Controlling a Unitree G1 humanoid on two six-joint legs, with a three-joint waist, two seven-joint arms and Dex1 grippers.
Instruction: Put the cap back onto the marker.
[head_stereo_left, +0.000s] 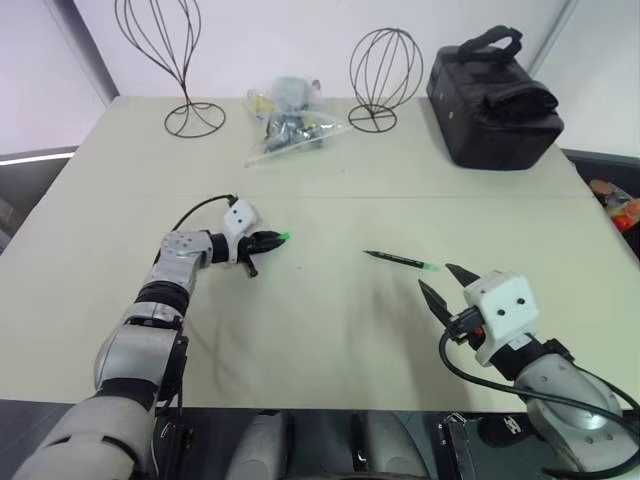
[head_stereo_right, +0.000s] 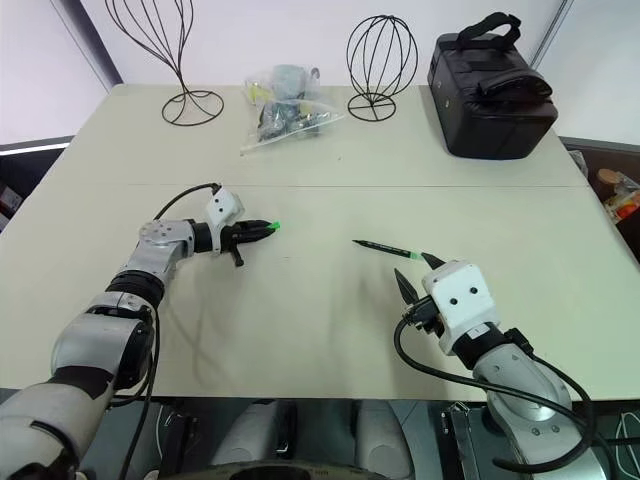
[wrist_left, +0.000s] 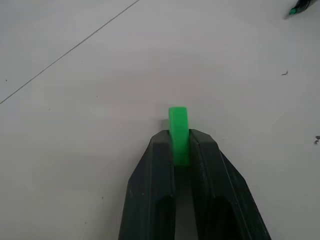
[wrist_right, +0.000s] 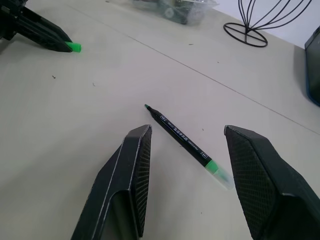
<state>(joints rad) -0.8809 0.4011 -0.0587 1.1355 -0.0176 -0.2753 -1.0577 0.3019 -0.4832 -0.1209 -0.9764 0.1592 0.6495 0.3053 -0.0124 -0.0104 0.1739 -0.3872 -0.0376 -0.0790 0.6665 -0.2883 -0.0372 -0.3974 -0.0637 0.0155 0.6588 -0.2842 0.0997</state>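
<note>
The left end effector (wrist_left: 180, 150) pinches the cap (wrist_left: 178, 132), while the marker (wrist_right: 184, 140) lies on the worktop (head_stereo_left: 330, 340) before the spread right end effector (wrist_right: 187, 150), not yet grasped.

You will find no readable text here. The marker (wrist_right: 182, 138) carries a line of small pale print along its black barrel, but the characters are too tiny to make out. Nothing else on the table (head_stereo_left: 330, 330) bears a legible label.

We noted two wire stands (head_stereo_left: 183, 60) (head_stereo_left: 385, 75), a plastic bag (head_stereo_left: 290, 120) between them, and a black bag (head_stereo_left: 495, 95) upper right.
</note>
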